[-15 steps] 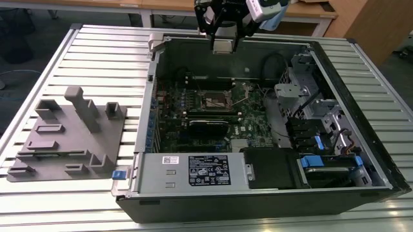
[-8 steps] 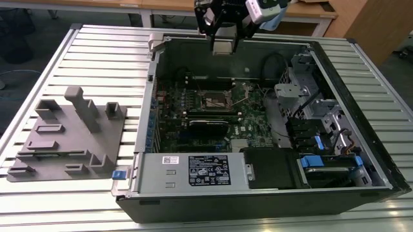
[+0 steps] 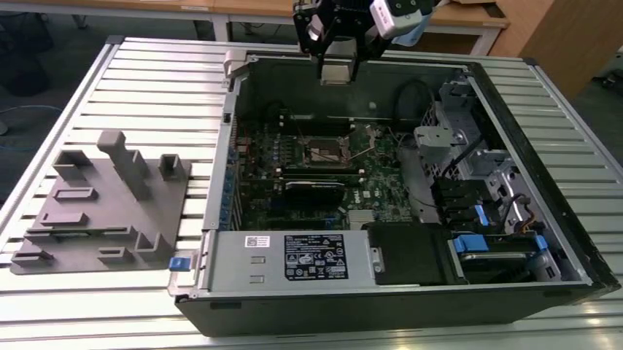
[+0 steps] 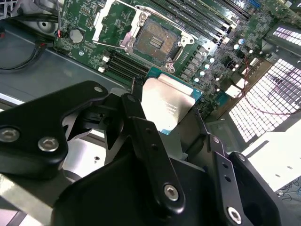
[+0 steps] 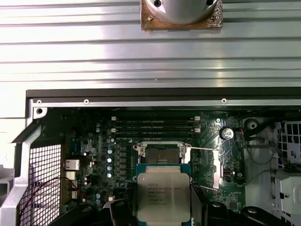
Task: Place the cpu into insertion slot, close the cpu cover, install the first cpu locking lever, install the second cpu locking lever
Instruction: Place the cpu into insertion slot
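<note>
The gripper is hovering over the computer case, jaws clamped on the cpu. The insertion slot is lying uncovered well below it.

The cpu is held by its edges between the black fingers of the gripper, its silvery top turned to the camera, apart from the green circuit board. On that board the insertion slot is seen uncovered, its dark centre framed by a silvery rim, and the cpu cover is swung open beside it. A round coin cell is set near the cover, and long black memory slots are ranged along the slot's other side.
</note>
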Action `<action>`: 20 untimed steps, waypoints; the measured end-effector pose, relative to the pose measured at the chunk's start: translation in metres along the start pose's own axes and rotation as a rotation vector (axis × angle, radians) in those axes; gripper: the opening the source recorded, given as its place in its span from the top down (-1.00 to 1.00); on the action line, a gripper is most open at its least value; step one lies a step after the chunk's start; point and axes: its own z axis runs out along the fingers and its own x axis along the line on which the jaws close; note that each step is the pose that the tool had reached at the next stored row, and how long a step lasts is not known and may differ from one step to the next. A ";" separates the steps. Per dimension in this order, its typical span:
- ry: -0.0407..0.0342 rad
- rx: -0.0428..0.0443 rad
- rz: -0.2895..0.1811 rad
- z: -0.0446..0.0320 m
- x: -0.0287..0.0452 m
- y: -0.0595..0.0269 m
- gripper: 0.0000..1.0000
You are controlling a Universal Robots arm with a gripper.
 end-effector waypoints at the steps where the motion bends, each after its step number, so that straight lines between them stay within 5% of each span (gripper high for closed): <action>1: 0.0000 0.0000 0.000 0.0000 0.0000 0.0000 -0.08; 20: 0.0000 -0.0001 0.000 0.0061 -0.0001 -0.0005 -0.08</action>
